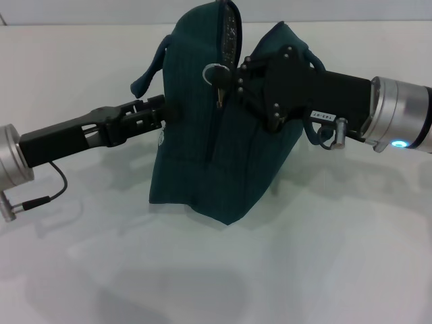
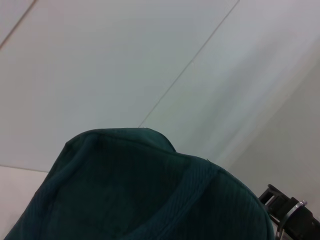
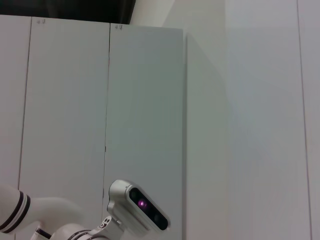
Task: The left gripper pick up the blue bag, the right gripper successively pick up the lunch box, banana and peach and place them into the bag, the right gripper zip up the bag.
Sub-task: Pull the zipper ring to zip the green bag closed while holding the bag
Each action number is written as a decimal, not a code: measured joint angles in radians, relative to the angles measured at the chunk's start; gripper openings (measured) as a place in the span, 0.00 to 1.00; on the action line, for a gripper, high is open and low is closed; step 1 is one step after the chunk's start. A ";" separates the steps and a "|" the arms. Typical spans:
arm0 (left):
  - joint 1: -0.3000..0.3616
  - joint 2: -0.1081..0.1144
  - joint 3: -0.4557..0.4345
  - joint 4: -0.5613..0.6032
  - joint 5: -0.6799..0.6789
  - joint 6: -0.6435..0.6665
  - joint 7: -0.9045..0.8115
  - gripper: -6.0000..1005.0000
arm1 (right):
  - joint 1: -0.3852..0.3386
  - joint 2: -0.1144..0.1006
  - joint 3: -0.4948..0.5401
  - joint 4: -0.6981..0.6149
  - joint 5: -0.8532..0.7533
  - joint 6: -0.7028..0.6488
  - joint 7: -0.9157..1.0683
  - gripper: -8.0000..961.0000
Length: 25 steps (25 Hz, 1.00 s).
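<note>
Right now the blue bag (image 1: 209, 155) stands upright near the middle of the white table (image 1: 283, 270), its base on the surface and its top edge nearly at the upper border of the head view. One loop handle (image 1: 150, 67) droops off its left side. Along the top runs the zipper, with the metal ring pull (image 1: 216, 73) hanging just below the opening (the short stretch of zipper above it appears slightly parted).

From the left, the left gripper (image 1: 165, 116) reaches in level and meets the bag's side wall; its fingertips are pressed into or hidden by the fabric, so I cannot tell whether they are clamped on it or merely touching. The left wrist view shows dark teal cloth (image 2: 150, 195) filling most of the lower part, with a seam ridge across it, and a black gripper part with a metal ring at the lower right.

From the right, the right gripper (image 1: 237, 84) comes in level at the bag's upper part, its black fingers right beside the ring pull. Whether they pinch the pull cannot be made out. The right wrist view looks away at pale wall panels and a white camera head (image 3: 140, 205).
</note>
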 joint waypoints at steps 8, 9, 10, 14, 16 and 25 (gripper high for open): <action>-0.004 -0.001 0.000 0.000 0.000 0.007 -0.002 0.53 | 0.002 0.000 0.000 0.000 0.000 0.003 0.000 0.02; -0.004 -0.001 0.000 0.000 -0.001 0.007 -0.002 0.48 | 0.001 0.000 0.000 0.001 0.000 0.003 0.000 0.02; -0.004 -0.001 0.000 0.000 -0.002 0.007 -0.003 0.44 | 0.000 0.000 0.000 0.000 0.000 0.003 0.000 0.01; -0.003 -0.001 0.002 -0.001 -0.002 0.009 -0.001 0.34 | 0.000 0.000 0.000 0.001 0.000 0.003 0.000 0.01; -0.003 -0.001 0.012 -0.001 -0.002 0.010 -0.001 0.30 | -0.001 0.000 0.000 0.002 0.000 0.003 0.000 0.02; -0.009 -0.003 0.069 -0.007 -0.003 0.010 0.009 0.13 | -0.007 0.000 0.000 0.000 0.006 -0.013 0.016 0.01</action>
